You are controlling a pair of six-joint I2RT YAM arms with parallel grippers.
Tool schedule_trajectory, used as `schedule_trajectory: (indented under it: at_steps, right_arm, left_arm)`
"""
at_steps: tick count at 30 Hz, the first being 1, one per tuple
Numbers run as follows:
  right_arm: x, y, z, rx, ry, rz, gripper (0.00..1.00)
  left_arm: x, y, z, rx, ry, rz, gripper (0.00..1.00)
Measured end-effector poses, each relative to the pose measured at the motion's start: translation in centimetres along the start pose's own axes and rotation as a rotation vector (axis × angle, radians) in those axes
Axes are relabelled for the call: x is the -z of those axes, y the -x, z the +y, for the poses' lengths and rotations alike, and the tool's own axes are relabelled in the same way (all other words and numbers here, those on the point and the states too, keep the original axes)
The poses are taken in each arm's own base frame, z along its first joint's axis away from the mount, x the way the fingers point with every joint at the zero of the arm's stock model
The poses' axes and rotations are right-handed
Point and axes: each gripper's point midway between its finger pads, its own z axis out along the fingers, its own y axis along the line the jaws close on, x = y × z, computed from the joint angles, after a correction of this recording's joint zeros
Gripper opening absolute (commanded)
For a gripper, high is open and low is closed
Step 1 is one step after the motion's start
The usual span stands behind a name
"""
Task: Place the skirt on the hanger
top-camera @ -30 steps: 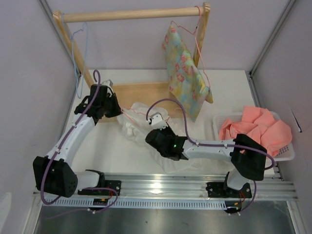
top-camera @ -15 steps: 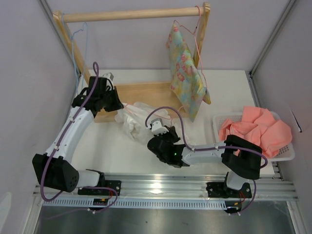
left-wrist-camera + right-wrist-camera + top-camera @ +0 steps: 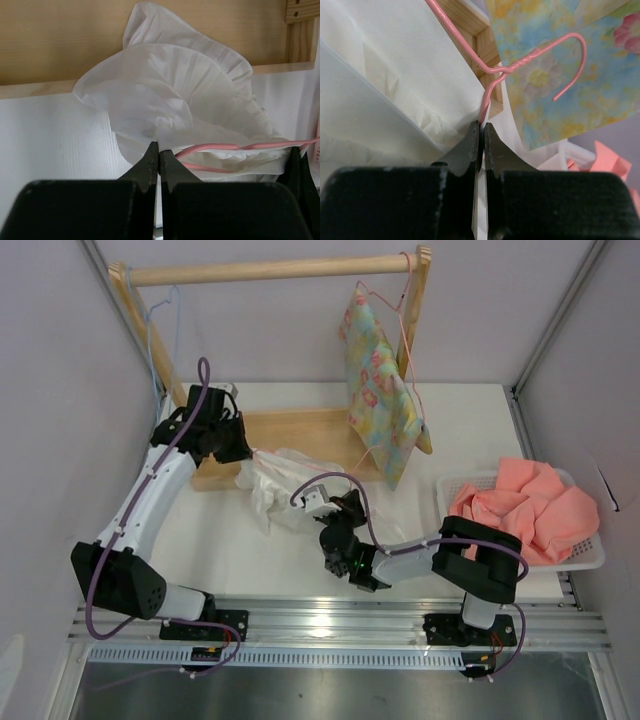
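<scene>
The white skirt (image 3: 281, 478) hangs from my grippers above the table by the wooden rack base. In the left wrist view its ruffled hem (image 3: 170, 85) spreads out ahead of the jaws. My left gripper (image 3: 242, 451) is shut on a fold of the skirt (image 3: 159, 149). The pink wire hanger (image 3: 220, 148) runs inside the skirt's fabric. My right gripper (image 3: 345, 502) is shut on the hanger's wire just below the twisted neck (image 3: 482, 124). The hanger's hook (image 3: 565, 55) sticks up free in front of the floral garment.
A wooden rack with a top rod (image 3: 270, 270) and flat base (image 3: 300, 428) stands at the back. A floral garment (image 3: 385, 390) hangs on it at the right, a light blue hanger (image 3: 160, 335) at the left. A white basket (image 3: 590, 558) holds salmon cloth (image 3: 525, 505).
My right gripper has risen a little and turned with the hanger, its arm folding in. My left gripper has risen a little with the skirt. The skirt has bunched up nearer the base.
</scene>
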Motion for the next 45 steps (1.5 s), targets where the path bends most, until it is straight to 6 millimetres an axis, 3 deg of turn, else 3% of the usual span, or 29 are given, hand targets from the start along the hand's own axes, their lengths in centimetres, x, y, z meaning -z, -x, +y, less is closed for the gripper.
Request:
schedule_trajectory:
  at_steps: [10, 17, 26, 29, 34, 38, 41, 45]
  right_arm:
    - [-1.1, 1.8, -2.1, 0.099, -0.071, -0.052, 0.0]
    - [-0.7, 1.5, -1.0, 0.294, -0.06, -0.07, 0.0]
    - [-1.1, 1.5, -0.9, 0.347, -0.053, -0.086, 0.0]
    - [-1.3, 2.0, -1.6, 0.315, -0.058, -0.095, 0.0]
    - [-1.6, 3.6, -3.0, 0.17, -0.023, -0.105, 0.0]
    - [-3.1, 5.6, -3.7, 0.023, 0.088, -0.095, 0.0]
    - [-3.6, 6.6, -4.4, -0.069, 0.178, -0.085, 0.0]
    - [-2.8, 6.3, -4.4, -0.131, 0.279, -0.061, 0.0]
  left_arm:
    - [-1.4, -0.3, 0.8, -0.022, 0.062, 0.039, 0.0]
    - [-1.4, 0.4, 0.6, -0.022, 0.071, 0.054, 0.0]
    - [-1.2, 0.6, 0.4, -0.04, 0.072, 0.076, 0.0]
    - [-1.7, 0.2, 0.7, -0.047, 0.073, 0.08, 0.0]
    - [-3.4, -3.2, 2.3, -0.049, 0.099, 0.142, 0.0]
    - [-4.6, -5.5, 3.3, -0.043, 0.107, 0.182, 0.0]
    - [-4.8, -5.3, 3.2, -0.041, 0.097, 0.171, 0.0]
    - [-4.8, -4.5, 2.7, -0.041, 0.077, 0.145, 0.0]
